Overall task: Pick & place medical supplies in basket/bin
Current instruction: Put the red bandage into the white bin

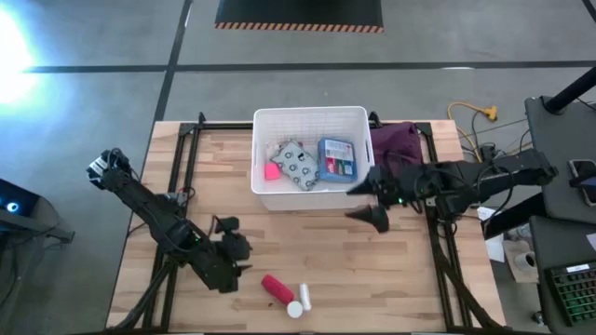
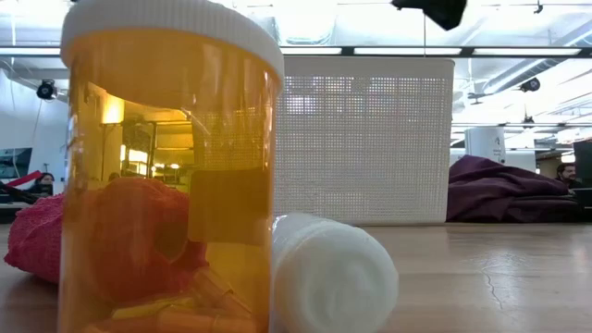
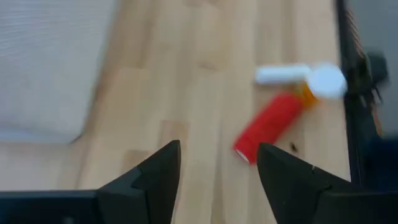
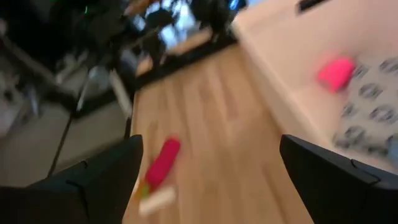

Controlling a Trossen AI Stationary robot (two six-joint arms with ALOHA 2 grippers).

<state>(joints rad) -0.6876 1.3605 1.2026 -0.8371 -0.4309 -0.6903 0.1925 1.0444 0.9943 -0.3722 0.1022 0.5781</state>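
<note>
Basket (image 1: 312,118) sits mid-desk (image 1: 307,261), holding blue box (image 1: 336,159), patterned pack (image 1: 298,164), pink piece (image 1: 272,171). Red tube (image 1: 277,288) and white roll (image 1: 304,297) lie near front edge. Left gripper (image 1: 233,238) released beside them; right gripper (image 1: 366,201) spread wide at basket's corner.

Grey concrete floor (image 1: 298,65), striped dark mat (image 1: 298,14), ceiling strip lights (image 2: 481,42).

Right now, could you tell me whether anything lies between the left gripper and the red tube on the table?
Nothing visible does. The left gripper is open, with only bare table between it and the red tube; a white tube lies beyond.
</note>
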